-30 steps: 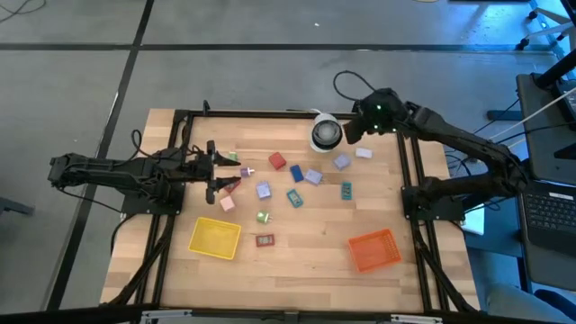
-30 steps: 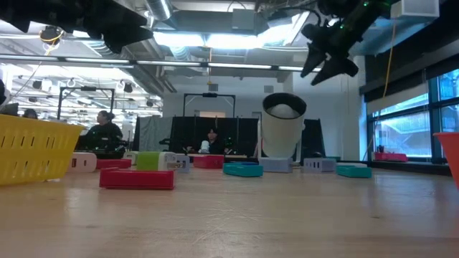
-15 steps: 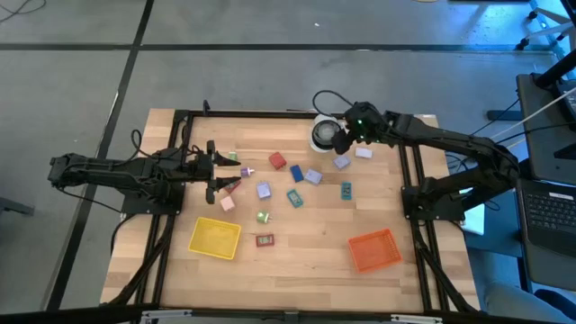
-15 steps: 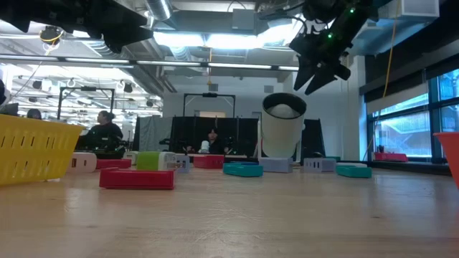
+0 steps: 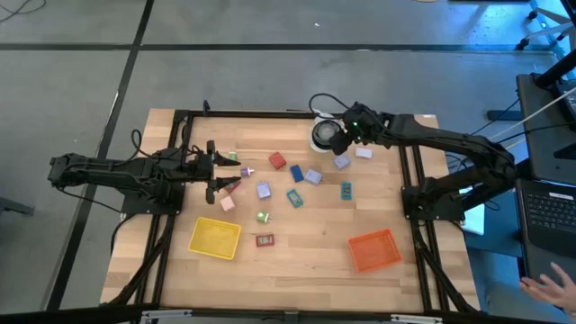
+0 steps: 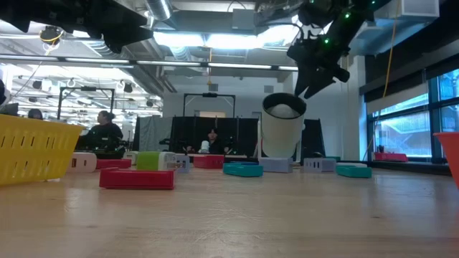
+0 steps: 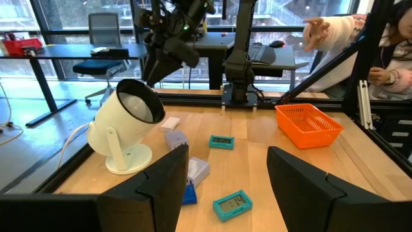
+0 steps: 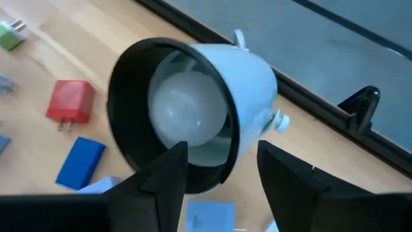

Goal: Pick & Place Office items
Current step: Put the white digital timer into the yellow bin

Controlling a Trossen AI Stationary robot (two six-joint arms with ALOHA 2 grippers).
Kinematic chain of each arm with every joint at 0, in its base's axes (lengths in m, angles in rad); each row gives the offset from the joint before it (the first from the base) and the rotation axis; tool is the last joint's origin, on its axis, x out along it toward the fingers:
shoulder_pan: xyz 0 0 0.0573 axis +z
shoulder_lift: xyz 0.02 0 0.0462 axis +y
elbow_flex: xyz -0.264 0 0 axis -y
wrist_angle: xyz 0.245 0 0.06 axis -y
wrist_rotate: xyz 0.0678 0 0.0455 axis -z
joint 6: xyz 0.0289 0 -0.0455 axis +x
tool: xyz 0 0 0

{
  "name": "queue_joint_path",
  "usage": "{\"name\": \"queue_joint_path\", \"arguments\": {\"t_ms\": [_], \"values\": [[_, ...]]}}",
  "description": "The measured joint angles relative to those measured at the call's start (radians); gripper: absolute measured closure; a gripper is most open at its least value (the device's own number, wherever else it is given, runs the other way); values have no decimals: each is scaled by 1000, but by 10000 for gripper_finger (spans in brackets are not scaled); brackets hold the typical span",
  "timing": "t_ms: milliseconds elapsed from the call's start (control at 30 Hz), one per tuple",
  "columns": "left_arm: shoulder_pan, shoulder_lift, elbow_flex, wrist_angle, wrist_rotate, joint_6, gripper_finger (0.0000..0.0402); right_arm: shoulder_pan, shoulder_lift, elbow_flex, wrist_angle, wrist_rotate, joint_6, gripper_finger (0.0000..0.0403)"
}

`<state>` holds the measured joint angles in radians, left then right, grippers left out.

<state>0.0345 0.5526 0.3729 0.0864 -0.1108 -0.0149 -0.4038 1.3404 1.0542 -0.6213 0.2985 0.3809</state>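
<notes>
Right end effector [image 5: 340, 137], fingers spread with nothing between them, poised above the rim of the white lamp [image 5: 325, 134]. Office items [image 5: 295, 175] scattered on the surface [image 5: 306, 252] between both end effectors. Left end effector [image 5: 219, 170], fingers parted and empty, beside a pink piece [image 5: 230, 187].
</notes>
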Motion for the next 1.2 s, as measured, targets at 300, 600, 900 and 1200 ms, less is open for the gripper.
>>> {"name": "queue_joint_path", "arguments": {"t_ms": [300,600,900,1200], "values": [[0,0,0,0,4,-9,194,0,17,0,0,23,-23,218],[0,0,0,1,-1,-1,194,0,-43,14,-62,-3,-55,211],[0,0,0,13,-2,0,194,57,-193,331,-671,161,-27,206],[0,0,0,26,-3,1,194,136,-113,452,-951,59,-3,206]]}}
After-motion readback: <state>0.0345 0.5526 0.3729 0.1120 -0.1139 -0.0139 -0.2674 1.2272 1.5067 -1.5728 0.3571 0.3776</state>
